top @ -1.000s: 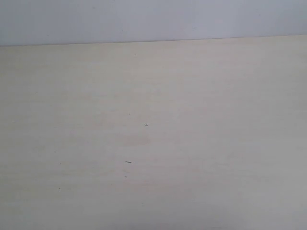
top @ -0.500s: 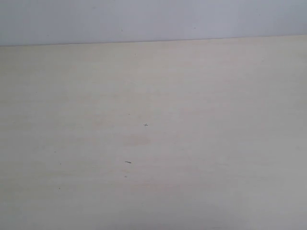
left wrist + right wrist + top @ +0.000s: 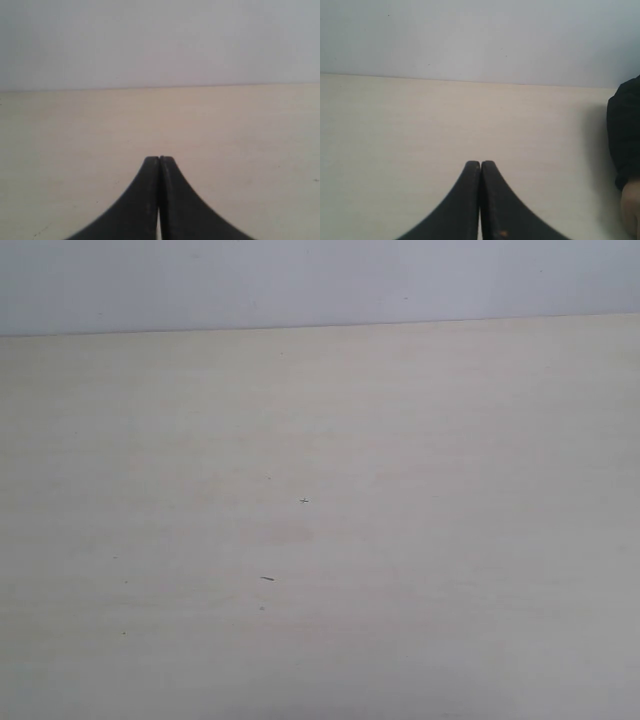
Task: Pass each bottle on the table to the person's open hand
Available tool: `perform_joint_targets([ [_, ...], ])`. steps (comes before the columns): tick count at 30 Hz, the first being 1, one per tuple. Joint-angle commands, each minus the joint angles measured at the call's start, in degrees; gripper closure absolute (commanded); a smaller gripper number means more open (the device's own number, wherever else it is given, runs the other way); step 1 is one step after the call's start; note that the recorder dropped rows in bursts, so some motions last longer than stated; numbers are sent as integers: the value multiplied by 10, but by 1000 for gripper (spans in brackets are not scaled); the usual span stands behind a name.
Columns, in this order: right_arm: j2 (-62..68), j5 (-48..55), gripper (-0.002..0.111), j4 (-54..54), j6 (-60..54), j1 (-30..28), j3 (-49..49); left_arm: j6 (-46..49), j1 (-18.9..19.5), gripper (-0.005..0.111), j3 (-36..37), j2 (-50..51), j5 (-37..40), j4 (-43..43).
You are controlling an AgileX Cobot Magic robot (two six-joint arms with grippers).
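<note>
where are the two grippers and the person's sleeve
left gripper (image 3: 159, 160), left wrist view, seam where the closed black fingertips meet
right gripper (image 3: 480, 164), right wrist view, seam where the closed black fingertips meet
sleeve (image 3: 624, 135), right wrist view, middle of the dark cloth

Most likely a robot lab bench — a broad pale table (image 3: 420, 540) with faint wood grain, set against a plain grey-white wall (image 3: 300, 280). The black left gripper (image 3: 159, 159) and right gripper (image 3: 480, 163) over it, and a person's dark sleeve (image 3: 623, 130) by the table, suit a test setup.
</note>
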Motion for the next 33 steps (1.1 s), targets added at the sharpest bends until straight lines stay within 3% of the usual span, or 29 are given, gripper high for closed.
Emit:
perform_joint_targets([
  [1,-3,-8,108,-1,0,-3,3,-78,1,107,31,-2,-18,93],
  [6,-3,-8,108,-1,0,-3,3,-178,1,107,32,-2,-33,170],
  [21,-3,-8,108,-1,0,-3,3,-179,1,107,32,-2,-31,208],
  [26,-3,-8,108,-1,0,-3,3,-179,1,107,32,-2,17,208],
  [33,-3,-8,108,-1,0,-3,3,-179,1,107,32,-2,18,208],
])
